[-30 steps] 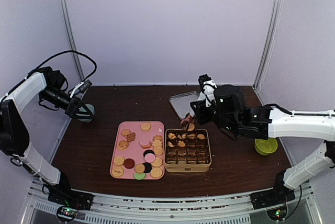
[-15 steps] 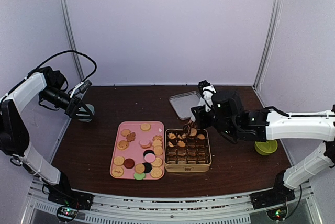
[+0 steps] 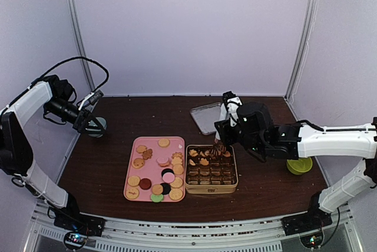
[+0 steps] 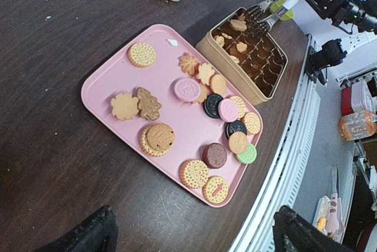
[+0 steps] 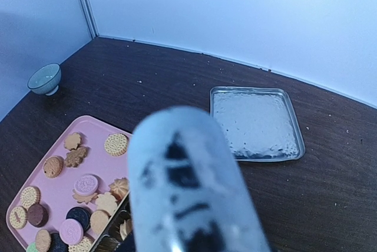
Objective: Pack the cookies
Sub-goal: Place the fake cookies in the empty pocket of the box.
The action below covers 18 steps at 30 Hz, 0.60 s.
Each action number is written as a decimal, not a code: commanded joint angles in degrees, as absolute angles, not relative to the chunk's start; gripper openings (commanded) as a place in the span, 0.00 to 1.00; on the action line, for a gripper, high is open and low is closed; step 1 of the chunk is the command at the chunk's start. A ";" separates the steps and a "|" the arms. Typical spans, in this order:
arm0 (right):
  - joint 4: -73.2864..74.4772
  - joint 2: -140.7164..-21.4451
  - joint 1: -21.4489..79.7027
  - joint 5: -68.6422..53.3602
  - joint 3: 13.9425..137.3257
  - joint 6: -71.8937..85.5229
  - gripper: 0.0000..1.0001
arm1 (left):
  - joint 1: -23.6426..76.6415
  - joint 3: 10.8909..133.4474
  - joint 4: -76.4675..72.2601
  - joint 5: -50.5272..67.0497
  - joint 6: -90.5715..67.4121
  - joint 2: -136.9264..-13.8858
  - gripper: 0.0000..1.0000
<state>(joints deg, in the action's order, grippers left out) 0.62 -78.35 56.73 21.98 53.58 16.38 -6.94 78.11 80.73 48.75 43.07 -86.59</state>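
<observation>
Cookies (image 3: 154, 172) of several colours lie on a pink tray (image 3: 151, 165); in the left wrist view the cookies (image 4: 188, 90) are spread over the tray (image 4: 112, 75). Beside it stands the gold tin (image 3: 211, 190), with a few cookies in its back rows. My right gripper (image 3: 219, 146) is well above the tin, holding tongs that reach down to its back row; in the left wrist view the tongs' ends are at the cookies in the tin (image 4: 230, 69). A blurred pale shape (image 5: 188, 187) hides its jaws in the right wrist view. My left gripper (image 3: 85, 123) is open and empty at the far left.
The tin's silver lid (image 3: 206, 116) lies behind the tin on the dark table; it also shows in the right wrist view as the lid (image 5: 257, 123). A pale bowl (image 3: 99, 126) sits by the left gripper. A green bowl (image 3: 299, 164) stands at the right.
My right gripper has come down and slightly right, bringing the tongs from above the tin's back edge into its back row. The left arm has not moved.
</observation>
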 commanded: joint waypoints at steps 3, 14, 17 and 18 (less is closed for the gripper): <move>-0.88 -75.81 56.46 24.31 55.39 15.07 0.34 | -7.40 78.57 81.39 50.31 44.64 -87.00 0.95; -2.38 -77.79 56.50 24.98 55.95 13.83 0.29 | -7.39 78.57 81.65 50.54 44.80 -86.99 0.94; -3.22 -79.43 56.26 24.64 56.77 13.59 0.28 | -7.42 78.71 81.80 50.44 45.03 -87.09 0.94; -3.48 -79.93 56.14 24.54 57.02 13.46 0.27 | -7.43 78.73 81.87 50.45 45.03 -87.10 0.94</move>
